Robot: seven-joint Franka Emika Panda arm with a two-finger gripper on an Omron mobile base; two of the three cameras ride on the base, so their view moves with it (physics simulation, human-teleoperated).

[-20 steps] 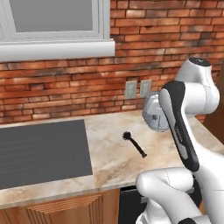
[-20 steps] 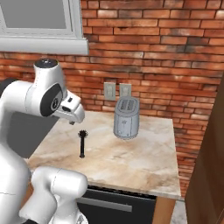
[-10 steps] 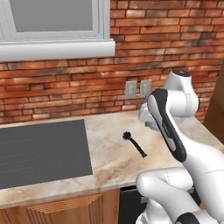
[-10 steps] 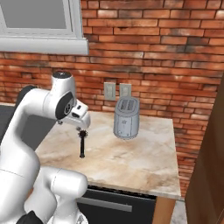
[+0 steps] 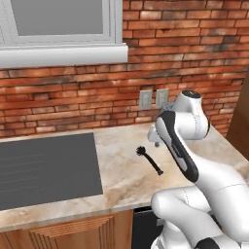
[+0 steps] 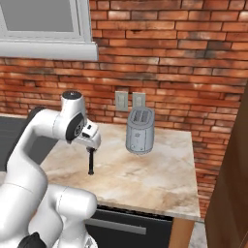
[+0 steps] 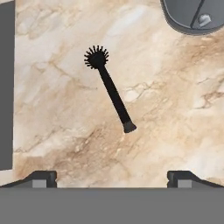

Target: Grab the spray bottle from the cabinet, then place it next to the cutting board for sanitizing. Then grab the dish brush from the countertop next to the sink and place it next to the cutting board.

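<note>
Tool (image 7: 112,177) hangs above the bench (image 7: 175,113), fingers spread wide, holding nothing. Dish brush (image 7: 110,90) lies flat at 12 o'clock; toaster (image 7: 192,15) at 1 o'clock.

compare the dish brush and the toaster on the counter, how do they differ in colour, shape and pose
The dish brush is all black; the toaster is grey metal. The dish brush is a thin straight handle with a round tufted head, while the toaster is a bulky rounded block. The dish brush lies flat; the toaster stands upright near the brick wall. Both rest on the marbled countertop, apart from each other.
</note>
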